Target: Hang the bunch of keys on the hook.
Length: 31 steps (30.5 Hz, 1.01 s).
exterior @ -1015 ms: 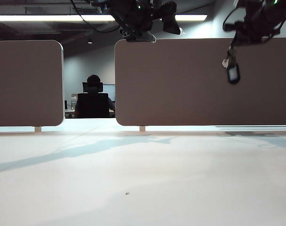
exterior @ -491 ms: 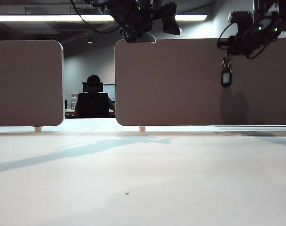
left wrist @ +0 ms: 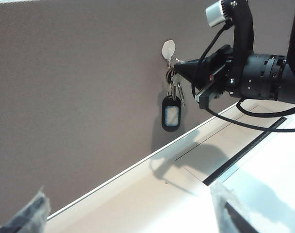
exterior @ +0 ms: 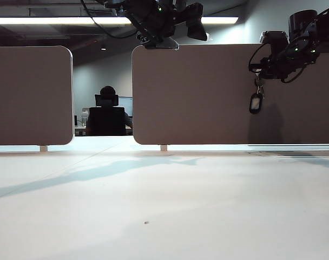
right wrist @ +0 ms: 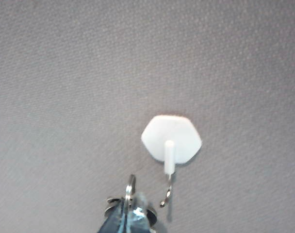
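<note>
The bunch of keys (left wrist: 172,90) hangs from my right gripper (left wrist: 180,69), which is shut on its ring. The black fob (left wrist: 171,114) with its pale face dangles lowest. The hook (right wrist: 171,141) is a small pale plate with a thin metal hook (right wrist: 166,194) below it, fixed high on the brown panel (exterior: 208,92). The key ring (right wrist: 130,186) stands just beside the metal hook, apart from it. In the exterior view my right gripper (exterior: 260,72) holds the keys (exterior: 255,102) against the panel at the upper right. My left gripper (left wrist: 128,218) is open and empty, up by the panel's top edge (exterior: 163,38).
A second brown panel (exterior: 32,95) stands to the left, with a gap between the two. A person in a dark chair (exterior: 106,116) sits behind that gap. The white table (exterior: 153,206) stretches in front of the panels.
My right gripper has come down and to the left with the keys, closer to the panel. The fob swings less. My left arm has stayed where it was.
</note>
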Tool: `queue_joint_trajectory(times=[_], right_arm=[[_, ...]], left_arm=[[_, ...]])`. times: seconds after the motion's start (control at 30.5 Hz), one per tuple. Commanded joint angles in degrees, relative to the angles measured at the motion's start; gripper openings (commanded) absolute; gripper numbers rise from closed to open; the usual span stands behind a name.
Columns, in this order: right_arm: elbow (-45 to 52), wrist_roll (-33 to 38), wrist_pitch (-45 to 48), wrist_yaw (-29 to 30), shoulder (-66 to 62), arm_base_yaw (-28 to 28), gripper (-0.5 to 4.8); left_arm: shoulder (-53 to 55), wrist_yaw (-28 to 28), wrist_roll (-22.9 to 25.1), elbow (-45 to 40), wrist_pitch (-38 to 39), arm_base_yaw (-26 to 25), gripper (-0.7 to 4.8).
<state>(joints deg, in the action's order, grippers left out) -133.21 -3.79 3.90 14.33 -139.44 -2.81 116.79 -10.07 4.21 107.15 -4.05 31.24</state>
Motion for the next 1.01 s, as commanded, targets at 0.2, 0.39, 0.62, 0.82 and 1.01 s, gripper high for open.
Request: queue_joint_trajectory(times=[0.2, 0.39, 0.62, 0.82, 1.01], right_arm=[[-0.6, -0.2, 4.1, -1.5, -3.4, -0.7, -0.09], [-0.6, 0.0, 4.8, -2.6, -3.8, -1.6, -0.09], [-0.6, 0.4, 3.7, 3.6, -3.2, -1.1, -0.09], [-2.4, -1.1, 4.2, 3.5, -3.1, -0.6, -0.09], [-4.6, -1.1, 5.7, 0.3, -3.2, -1.4, -0.09]], left_arm=[[-0.2, -0.2, -0.2, 0.2, -0.7, 0.1, 4.79], [-0.2, -0.2, -0.2, 0.2, -0.8, 0.1, 4.79], [-0.2, -0.2, -0.2, 0.2, -0.7, 0.1, 4.79], [-0.2, -0.2, -0.2, 0.2, -0.7, 0.1, 4.79], [-0.2, -0.2, -0.2, 0.2, -0.7, 0.1, 4.79]])
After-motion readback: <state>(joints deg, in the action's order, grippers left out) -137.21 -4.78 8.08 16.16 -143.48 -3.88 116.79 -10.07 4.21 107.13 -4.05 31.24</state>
